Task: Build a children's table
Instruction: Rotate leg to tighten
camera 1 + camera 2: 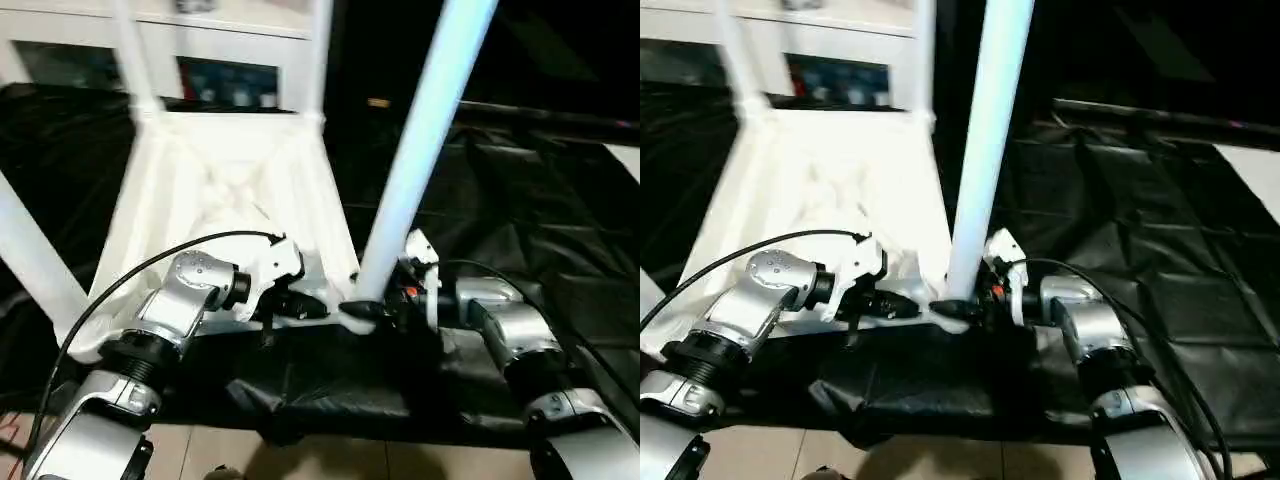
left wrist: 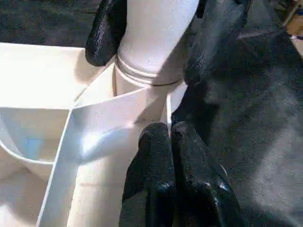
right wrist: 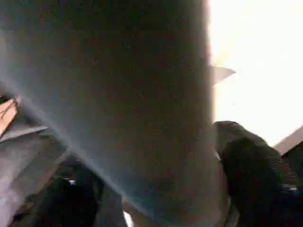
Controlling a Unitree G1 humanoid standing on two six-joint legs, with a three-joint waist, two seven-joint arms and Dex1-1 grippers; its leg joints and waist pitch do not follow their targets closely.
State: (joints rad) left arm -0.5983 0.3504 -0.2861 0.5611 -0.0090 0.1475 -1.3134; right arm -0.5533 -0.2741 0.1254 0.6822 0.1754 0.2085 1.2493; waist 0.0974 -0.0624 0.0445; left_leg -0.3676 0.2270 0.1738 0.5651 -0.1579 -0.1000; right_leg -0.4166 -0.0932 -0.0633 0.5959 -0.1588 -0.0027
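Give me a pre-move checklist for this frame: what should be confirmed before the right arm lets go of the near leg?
1. Right gripper shut on the near leg at its base: ok.
2. Near leg in its corner socket: ok; fully seated: cannot tell.
3. Near leg upright: ok.
4. Left gripper shut, at the tabletop rim by the socket: ok.
5. Both far legs standing in their sockets: ok.

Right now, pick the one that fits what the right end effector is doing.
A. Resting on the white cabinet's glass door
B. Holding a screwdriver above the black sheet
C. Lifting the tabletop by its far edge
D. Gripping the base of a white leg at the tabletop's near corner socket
D: the right end effector closes around the base of the upright leg where it enters the corner of the upturned tabletop.
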